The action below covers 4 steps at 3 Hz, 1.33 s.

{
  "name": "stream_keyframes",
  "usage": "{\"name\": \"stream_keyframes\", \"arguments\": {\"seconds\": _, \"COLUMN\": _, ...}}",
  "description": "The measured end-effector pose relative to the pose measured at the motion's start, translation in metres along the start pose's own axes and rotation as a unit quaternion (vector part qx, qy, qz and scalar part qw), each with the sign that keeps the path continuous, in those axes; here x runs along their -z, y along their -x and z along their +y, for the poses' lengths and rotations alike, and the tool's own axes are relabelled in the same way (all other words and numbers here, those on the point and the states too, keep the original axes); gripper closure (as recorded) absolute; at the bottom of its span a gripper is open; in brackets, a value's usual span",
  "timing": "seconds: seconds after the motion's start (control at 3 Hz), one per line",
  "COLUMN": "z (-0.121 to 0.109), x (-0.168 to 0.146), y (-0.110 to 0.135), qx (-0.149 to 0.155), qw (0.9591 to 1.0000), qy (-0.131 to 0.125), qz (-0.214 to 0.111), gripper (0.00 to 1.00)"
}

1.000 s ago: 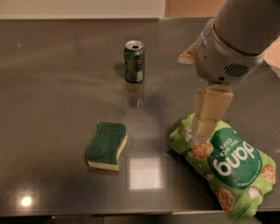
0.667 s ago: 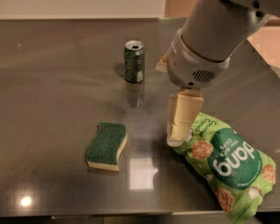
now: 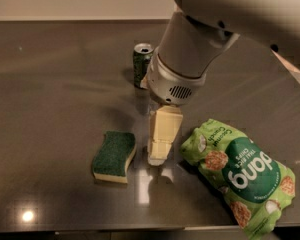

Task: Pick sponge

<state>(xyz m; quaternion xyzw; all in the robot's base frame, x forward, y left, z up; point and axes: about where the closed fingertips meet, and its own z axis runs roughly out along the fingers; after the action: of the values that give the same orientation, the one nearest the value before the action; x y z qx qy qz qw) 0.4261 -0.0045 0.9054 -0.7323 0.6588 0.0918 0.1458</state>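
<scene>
One sponge [image 3: 114, 156], one green drink can [image 3: 141, 64] and one light green chip bag [image 3: 240, 176] are on the dark tabletop [image 3: 50, 99], and one arm [image 3: 190, 49] reaches in from the upper right. The sponge lies flat at the front left, its dark green side up and the pale yellow foam showing along the near edge. The gripper [image 3: 159, 154] hangs pointing down between the sponge and the bag, just beside the sponge's right edge and well above the tabletop. The jaws are wide open. Compared with a second ago, the gripper has moved left, off the bag's near corner and into the gap beside the sponge. The arm's round wrist now stands right next to the can. Sponge, can and bag lie where they did.
</scene>
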Motion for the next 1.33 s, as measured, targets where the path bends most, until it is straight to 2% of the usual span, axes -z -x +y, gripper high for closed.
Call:
{"name": "stream_keyframes", "arguments": {"seconds": 0.67, "z": 0.011, "x": -0.048, "y": 0.031, "qx": 0.013, "qw": 0.9989, "qy": 0.020, "qz": -0.040, "gripper": 0.00}}
{"name": "stream_keyframes", "arguments": {"seconds": 1.33, "z": 0.023, "x": -0.081, "y": 0.051, "qx": 0.023, "qw": 0.9973, "qy": 0.032, "qz": -0.063, "gripper": 0.00}}
